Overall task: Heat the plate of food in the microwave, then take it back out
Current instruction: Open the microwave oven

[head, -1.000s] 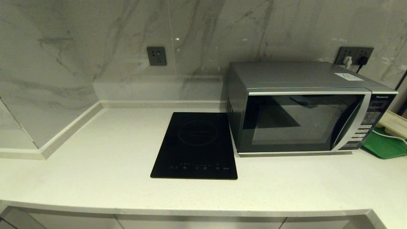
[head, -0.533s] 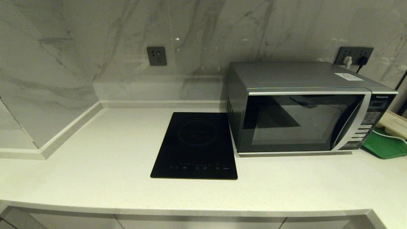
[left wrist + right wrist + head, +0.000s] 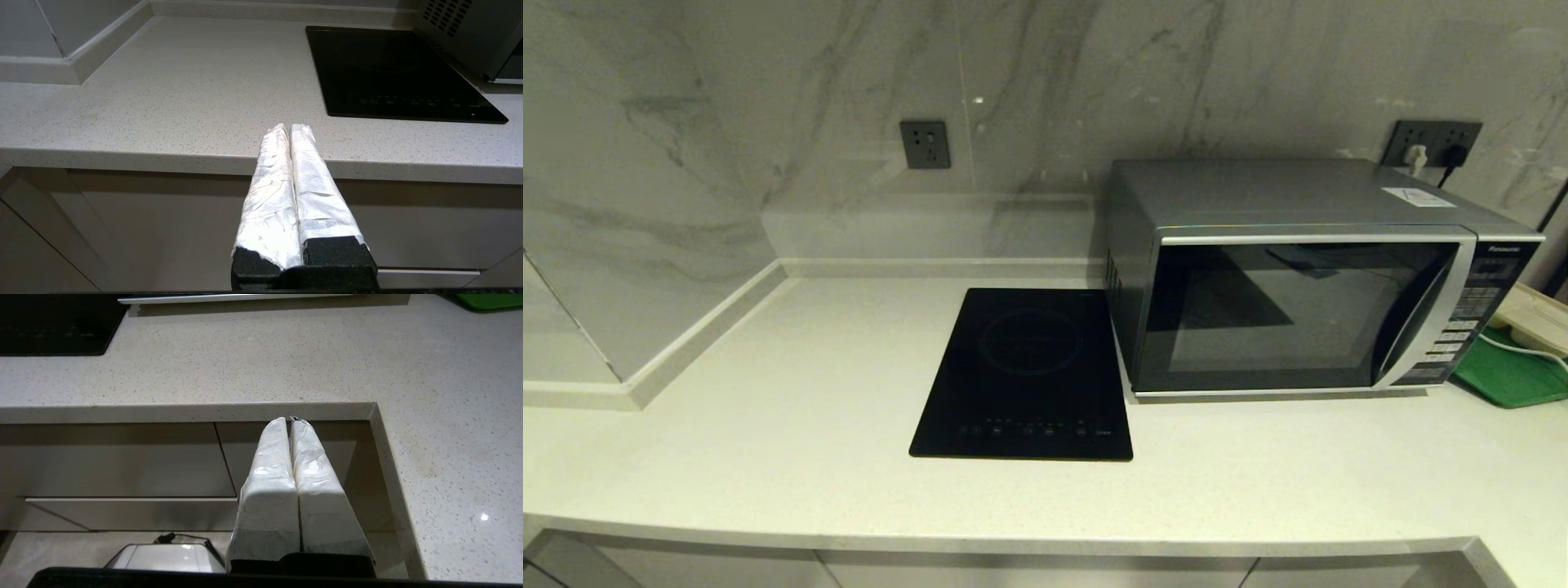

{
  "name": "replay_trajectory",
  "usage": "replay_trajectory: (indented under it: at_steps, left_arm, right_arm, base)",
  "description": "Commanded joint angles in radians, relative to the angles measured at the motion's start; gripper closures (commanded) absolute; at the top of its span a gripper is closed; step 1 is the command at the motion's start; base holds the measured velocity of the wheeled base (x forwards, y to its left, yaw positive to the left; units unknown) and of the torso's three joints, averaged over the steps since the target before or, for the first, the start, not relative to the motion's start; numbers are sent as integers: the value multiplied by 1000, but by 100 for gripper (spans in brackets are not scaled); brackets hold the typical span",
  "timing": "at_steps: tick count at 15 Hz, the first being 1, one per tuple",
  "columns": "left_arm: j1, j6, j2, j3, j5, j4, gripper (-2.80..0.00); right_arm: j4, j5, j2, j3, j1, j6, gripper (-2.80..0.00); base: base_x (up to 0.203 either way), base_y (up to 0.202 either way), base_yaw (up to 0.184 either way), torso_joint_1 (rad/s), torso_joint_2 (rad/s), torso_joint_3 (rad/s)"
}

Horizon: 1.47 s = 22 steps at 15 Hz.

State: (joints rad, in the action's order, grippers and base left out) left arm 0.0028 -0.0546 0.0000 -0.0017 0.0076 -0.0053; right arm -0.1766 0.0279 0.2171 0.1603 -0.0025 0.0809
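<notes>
Microwave [image 3: 1307, 278]: silver, boxy, stood at the back right of the counter [image 3: 768, 457]. Dark glass door shut, curved handle [image 3: 1421, 314] and button panel [image 3: 1462, 327] on its right side. Interior not visible through the glass.

Plate of food: not seen in any view; its place cannot be told.

Induction hob [image 3: 1025, 376]: flat, black, lay just beside the microwave's left wall, its control strip toward the counter's front edge. Its near end also showed in the left wrist view [image 3: 392, 73].

Green tray [image 3: 1507, 371]: at the counter's right edge, just beside the microwave's right side, partly cut off. A cream-coloured object [image 3: 1535, 314] with a white cable rested on its far part.

Wall outlets: one dark socket [image 3: 925, 144] on the marble wall above the hob; a double socket [image 3: 1433, 143] behind the microwave, two plugs seated.

Left gripper [image 3: 289, 127]: held off the counter's front edge, in front of the cabinet faces, white-wrapped fingers [image 3: 271, 183] pressed together, holding nothing.

Right gripper [image 3: 289, 419]: held off the front edge near the counter's inner corner, wrapped fingers [image 3: 314, 473] pressed together, holding nothing.
</notes>
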Motion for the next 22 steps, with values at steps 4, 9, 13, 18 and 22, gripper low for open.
replay_trajectory:
  at_steps: [4,9,13,18,22]
  left_arm:
    - [0,1,0,0,0,-1,0]
    - [0,-1,0,0,0,-1,0]
    - [0,1,0,0,0,-1,0]
    - [0,-1,0,0,0,-1,0]
    - [0,-1,0,0,0,-1,0]
  right_arm:
    - [148,123,623,247,-2,23,0]
    - [318,670,1022,497,185,-2,0]
    - [444,968,1292,588,330,-7,0]
    - [569,1105,1510,656,362,-2,0]
    - [578,1135,1581,725,327,10,-280]
  base:
    - [0,0,0,0,0,0]
    - [0,0,0,0,0,0]
    - [0,0,0,0,0,0]
    - [0,0,0,0,0,0]
    - [0,0,0,0,0,0]
